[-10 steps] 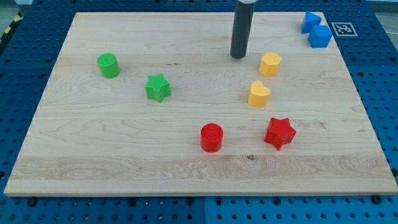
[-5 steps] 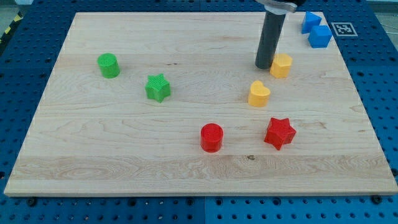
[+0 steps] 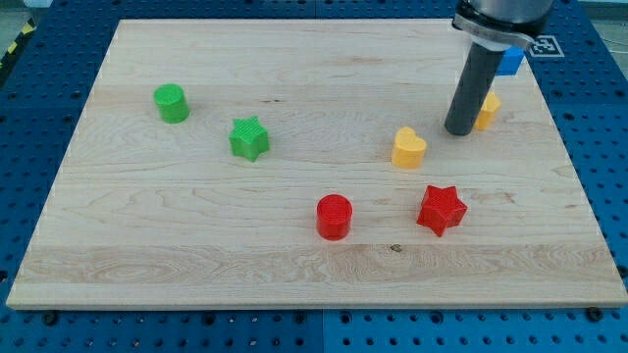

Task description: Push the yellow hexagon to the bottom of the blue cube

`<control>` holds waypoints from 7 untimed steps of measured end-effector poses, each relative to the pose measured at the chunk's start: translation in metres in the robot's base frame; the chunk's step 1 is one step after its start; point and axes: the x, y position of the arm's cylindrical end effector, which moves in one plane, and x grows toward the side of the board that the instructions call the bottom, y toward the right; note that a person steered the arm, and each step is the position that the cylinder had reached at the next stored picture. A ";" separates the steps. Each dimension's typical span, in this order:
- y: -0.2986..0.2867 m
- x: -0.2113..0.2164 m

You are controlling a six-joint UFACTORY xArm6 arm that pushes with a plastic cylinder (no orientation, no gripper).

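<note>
Touching yellow hexagon [image 3: 487,110] from view's left: my tip [image 3: 458,131] | blue cube [image 3: 509,62] above | no jaws

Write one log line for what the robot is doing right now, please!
my tip touching yellow hexagon from view's left | hexagon just below blue cube | rod hides part of both

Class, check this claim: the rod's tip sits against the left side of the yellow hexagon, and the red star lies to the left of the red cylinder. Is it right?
Not quite. In the camera view, the red star lies to the right of the red cylinder, not the left. The rest holds: my tip sits against the left side of the yellow hexagon.
</note>
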 end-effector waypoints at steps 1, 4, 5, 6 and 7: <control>0.010 0.002; 0.031 -0.009; 0.032 -0.023; 0.025 -0.023; 0.000 -0.023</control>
